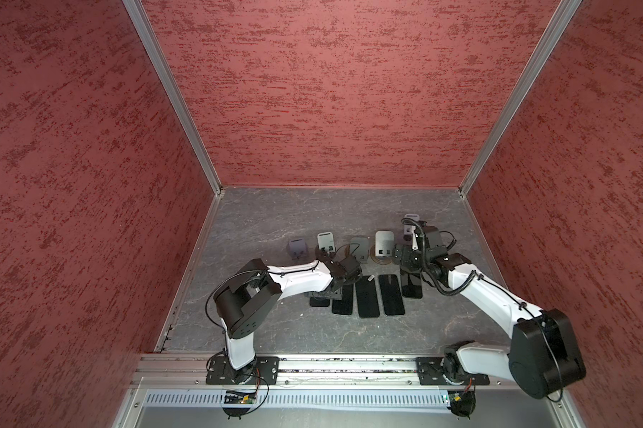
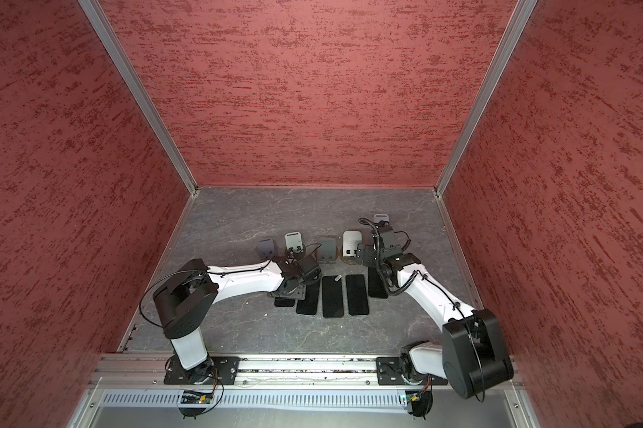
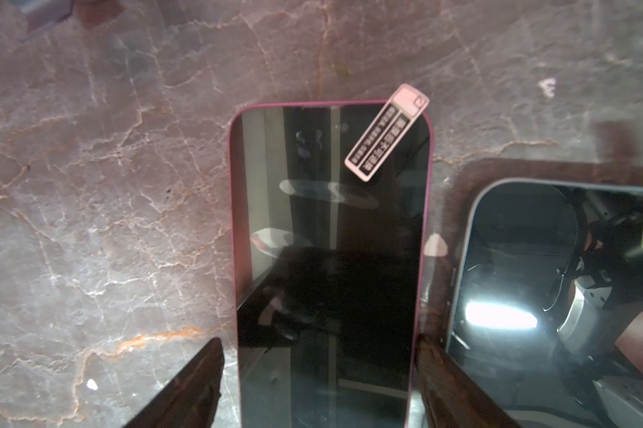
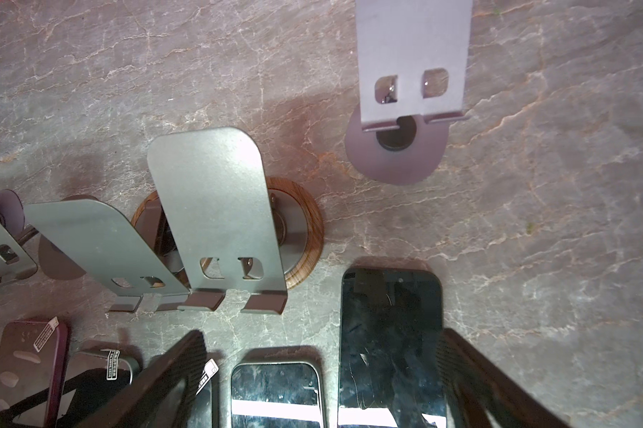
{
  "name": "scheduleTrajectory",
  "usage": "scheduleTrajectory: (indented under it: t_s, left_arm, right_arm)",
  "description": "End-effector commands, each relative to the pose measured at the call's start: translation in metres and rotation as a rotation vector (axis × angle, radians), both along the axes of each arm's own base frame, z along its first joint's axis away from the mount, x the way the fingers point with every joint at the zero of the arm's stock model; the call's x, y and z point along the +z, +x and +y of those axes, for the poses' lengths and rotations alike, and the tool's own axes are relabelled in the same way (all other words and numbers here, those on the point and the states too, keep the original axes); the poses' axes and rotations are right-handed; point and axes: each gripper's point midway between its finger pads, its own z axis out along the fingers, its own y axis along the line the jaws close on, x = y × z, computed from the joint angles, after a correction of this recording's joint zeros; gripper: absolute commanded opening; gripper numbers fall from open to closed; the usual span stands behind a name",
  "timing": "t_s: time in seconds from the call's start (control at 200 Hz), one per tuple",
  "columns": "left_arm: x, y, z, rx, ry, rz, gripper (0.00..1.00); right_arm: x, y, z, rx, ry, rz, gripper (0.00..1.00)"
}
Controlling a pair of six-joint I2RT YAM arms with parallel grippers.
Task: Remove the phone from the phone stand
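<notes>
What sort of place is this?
Probably a robot test booth: red textured walls in aluminium framing enclose a stone-look tabletop, and the left arm and right arm are bolted to a front rail.

Five phone stands (image 1: 360,247) form a row across the middle of the tabletop (image 1: 275,215); the rightmost stand (image 1: 411,217) sits farther back, nearer the far edge; five phones (image 1: 367,296) lie flat in a row just before them, toward the front edge.
</notes>
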Motion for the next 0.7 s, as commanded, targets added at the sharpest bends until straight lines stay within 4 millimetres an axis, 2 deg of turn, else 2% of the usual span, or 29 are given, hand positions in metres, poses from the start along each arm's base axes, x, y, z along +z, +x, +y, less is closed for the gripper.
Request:
scheduleTrajectory:
  t_s: [0.0, 0.215, 0.476, 0.696]
  left_arm:
    - [-0.001, -0.011, 0.019, -0.035, 0.075, 0.028, 0.81]
    - [0.044, 0.007, 0.021, -0.037, 0.042, -0.123, 0.81]
    - [0.099, 0.018, 0.016, -0.046, -0.11, -0.326, 0.82]
    - [0.13, 0.014, 0.042, -0.023, -0.191, -0.508, 0.84]
  right_arm:
    - [0.007, 0.0, -0.005, -0.017, -0.017, -0.028, 0.99]
    - [0.011, 0.001, -0.008, -0.028, -0.026, -0.035, 0.99]
    - [0.019, 0.003, -0.013, -0.053, -0.042, -0.056, 0.99]
    - [0.021, 0.006, -0.03, -0.133, -0.099, -0.079, 0.99]
